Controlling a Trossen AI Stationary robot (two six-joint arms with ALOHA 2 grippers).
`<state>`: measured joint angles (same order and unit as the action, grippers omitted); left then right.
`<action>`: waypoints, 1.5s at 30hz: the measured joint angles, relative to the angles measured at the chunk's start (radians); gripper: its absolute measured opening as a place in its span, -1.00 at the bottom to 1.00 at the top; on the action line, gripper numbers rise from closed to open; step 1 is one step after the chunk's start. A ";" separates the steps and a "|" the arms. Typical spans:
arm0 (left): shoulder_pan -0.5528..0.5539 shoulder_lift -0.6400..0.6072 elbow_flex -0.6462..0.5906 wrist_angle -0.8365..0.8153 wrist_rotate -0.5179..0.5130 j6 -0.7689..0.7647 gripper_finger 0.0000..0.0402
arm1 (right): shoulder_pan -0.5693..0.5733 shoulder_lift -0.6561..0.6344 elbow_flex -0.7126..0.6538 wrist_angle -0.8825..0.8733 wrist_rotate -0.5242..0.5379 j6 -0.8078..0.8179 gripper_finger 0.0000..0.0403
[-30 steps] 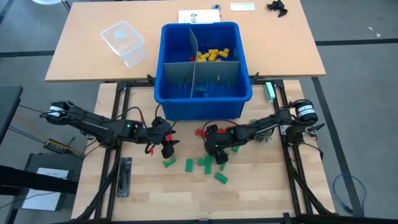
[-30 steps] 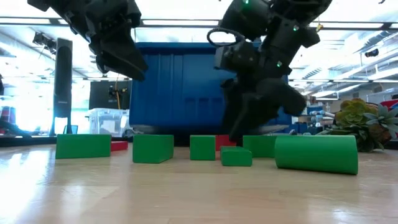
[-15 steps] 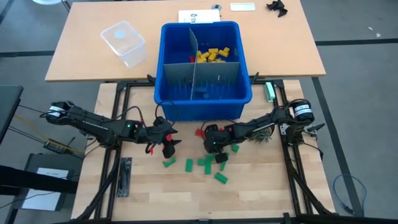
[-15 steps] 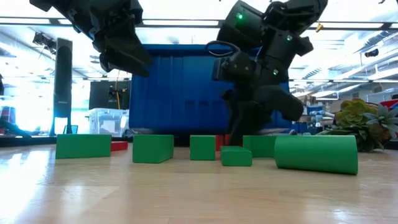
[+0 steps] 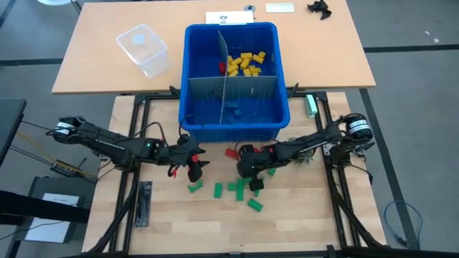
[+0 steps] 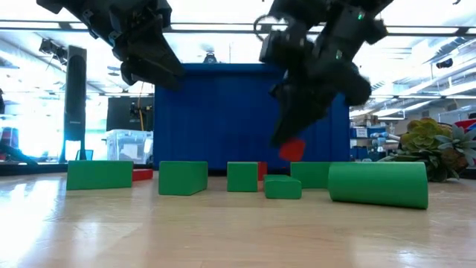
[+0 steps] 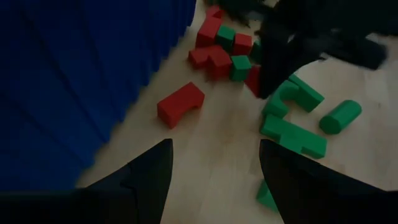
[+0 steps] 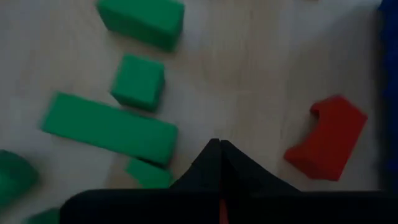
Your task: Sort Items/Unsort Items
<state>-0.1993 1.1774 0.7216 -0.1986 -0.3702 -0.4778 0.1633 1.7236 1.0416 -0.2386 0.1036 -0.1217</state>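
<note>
We see right gripper [image 6: 291, 145] raised off wooden table [image 5: 301, 215], jaws pinched on small red block [image 6: 292, 150], in front of blue bin [image 5: 237, 79]. Left gripper [image 5: 193, 168] hovers nearby, jaws wide, empty. Green blocks [image 5: 240, 190] lie scattered between grippers; yellow blocks [image 5: 244, 63] in bin's rear compartment.

Closed dark fingertips of right gripper [image 8: 219, 149] at six o'clock, a sliver of red pinched between. Red notched block [image 8: 328, 137] at three o'clock on pale wood. Green blocks [image 8: 109, 128] from nine to eleven.
</note>
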 joint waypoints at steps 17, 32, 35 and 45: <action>-0.054 0.000 0.000 -0.437 -0.065 -0.520 0.23 | 0.044 -0.093 0.001 0.007 0.013 0.406 -0.68; -0.002 0.001 -0.268 -0.082 -0.108 -0.655 0.23 | 0.065 -0.094 0.002 0.018 0.116 0.496 -0.24; 0.010 0.021 -0.327 0.052 -0.104 -0.651 0.23 | 0.073 -0.094 0.002 0.018 0.117 0.511 -0.24; 0.027 0.274 -0.252 0.127 -0.100 -0.572 0.23 | 0.085 -0.094 0.002 0.016 0.140 0.513 -0.24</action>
<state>-0.1720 1.4516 0.4692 -0.0714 -0.4703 -1.0494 0.2488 1.6295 1.0431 -0.2226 0.2432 0.3912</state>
